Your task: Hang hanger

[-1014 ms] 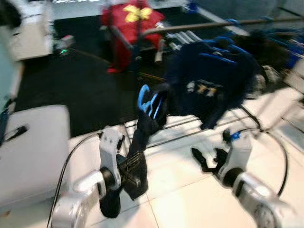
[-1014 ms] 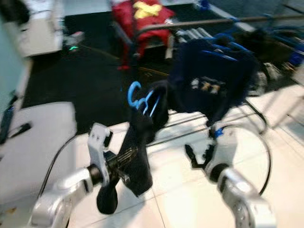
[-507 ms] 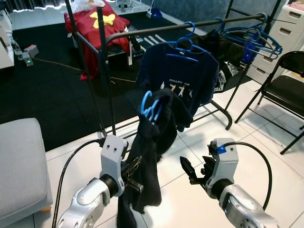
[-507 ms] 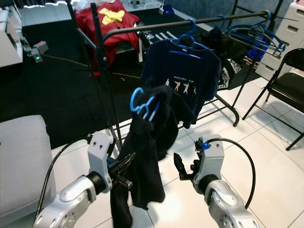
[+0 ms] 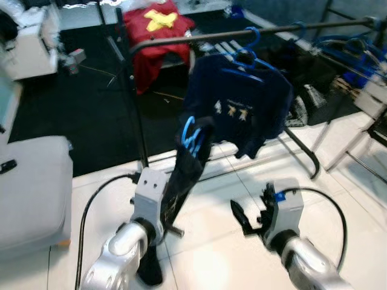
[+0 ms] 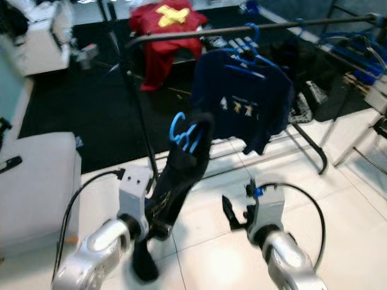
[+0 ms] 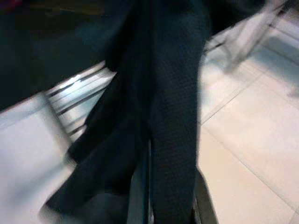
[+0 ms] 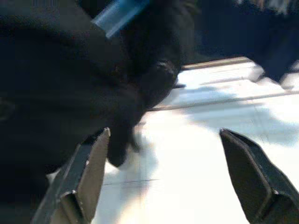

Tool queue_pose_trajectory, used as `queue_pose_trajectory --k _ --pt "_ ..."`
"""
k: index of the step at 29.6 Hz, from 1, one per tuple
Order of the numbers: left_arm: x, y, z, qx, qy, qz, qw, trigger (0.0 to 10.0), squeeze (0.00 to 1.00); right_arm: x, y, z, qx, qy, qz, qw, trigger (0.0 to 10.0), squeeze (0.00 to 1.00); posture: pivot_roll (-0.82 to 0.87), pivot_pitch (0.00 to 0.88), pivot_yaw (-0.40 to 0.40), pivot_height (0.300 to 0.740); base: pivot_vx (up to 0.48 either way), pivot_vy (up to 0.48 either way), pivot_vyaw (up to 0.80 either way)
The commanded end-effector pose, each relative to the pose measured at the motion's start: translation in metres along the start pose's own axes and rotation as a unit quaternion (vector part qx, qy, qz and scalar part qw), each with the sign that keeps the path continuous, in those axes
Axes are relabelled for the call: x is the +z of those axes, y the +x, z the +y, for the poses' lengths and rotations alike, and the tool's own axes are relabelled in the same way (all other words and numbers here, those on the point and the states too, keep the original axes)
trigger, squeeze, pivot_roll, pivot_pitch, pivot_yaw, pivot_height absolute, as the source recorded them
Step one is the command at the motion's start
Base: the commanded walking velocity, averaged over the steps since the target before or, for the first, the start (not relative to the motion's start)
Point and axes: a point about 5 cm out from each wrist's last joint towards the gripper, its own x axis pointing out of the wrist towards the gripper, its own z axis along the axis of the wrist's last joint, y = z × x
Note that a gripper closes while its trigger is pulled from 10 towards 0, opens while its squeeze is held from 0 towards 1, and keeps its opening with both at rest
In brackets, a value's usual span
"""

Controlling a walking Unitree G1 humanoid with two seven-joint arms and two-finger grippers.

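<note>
Left gripper (image 5: 172, 225), arm raised before the clothes rack (image 5: 242, 35), pinches a dark garment (image 5: 184, 181) hung on a blue hanger (image 5: 190, 134) below the rail. Right gripper (image 8: 163, 177) spread wide, empty, held low beside the garment. Navy shirt's (image 5: 239, 103) print is too blurred to read.

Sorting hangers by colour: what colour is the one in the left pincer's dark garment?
Blue hanger, clearest in the left eye view.
</note>
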Motion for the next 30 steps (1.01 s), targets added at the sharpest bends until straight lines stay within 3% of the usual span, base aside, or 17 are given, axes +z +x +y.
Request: queue_pose_trajectory --k 1,9,17,18,23,30 --pt "0.005 0.000 -0.001 0.007 0.000 -0.013 1.000 10.0 0.00 -0.004 -0.003 -0.006 -0.009 -0.005 0.007 1.000 10.0 0.00 -0.05 0.112 -0.016 0.740 0.000 -0.480 0.79" --pt "0.017 0.011 0.004 0.030 -0.006 -0.029 0.999 10.0 0.00 -0.006 -0.002 -0.005 -0.007 -0.006 0.008 1.000 10.0 0.00 -0.05 0.119 -0.013 0.740 0.000 -0.480 0.79" --pt "0.037 0.027 0.005 0.006 0.008 -0.069 0.998 10.0 0.00 -0.008 0.000 -0.006 -0.015 -0.005 0.007 1.000 10.0 0.00 -0.06 0.119 -0.014 0.740 0.000 -0.267 0.79" --pt "0.048 0.033 0.006 -0.030 0.015 -0.098 0.995 10.0 0.00 -0.009 0.001 -0.009 -0.026 0.002 0.009 1.000 10.0 0.00 -0.06 0.120 -0.010 0.740 0.000 0.000 0.00" --pt "0.051 0.034 0.005 -0.053 0.020 -0.107 0.993 10.0 0.00 -0.010 0.002 -0.010 -0.028 0.006 0.009 1.000 10.0 0.00 -0.06 0.120 -0.010 0.740 0.000 0.000 0.00" --pt "0.061 0.036 -0.010 -0.083 0.010 -0.129 0.988 10.0 0.00 -0.010 0.003 -0.010 -0.028 0.010 0.009 1.000 10.0 0.00 -0.06 0.120 -0.010 0.740 0.410 0.000 0.00"
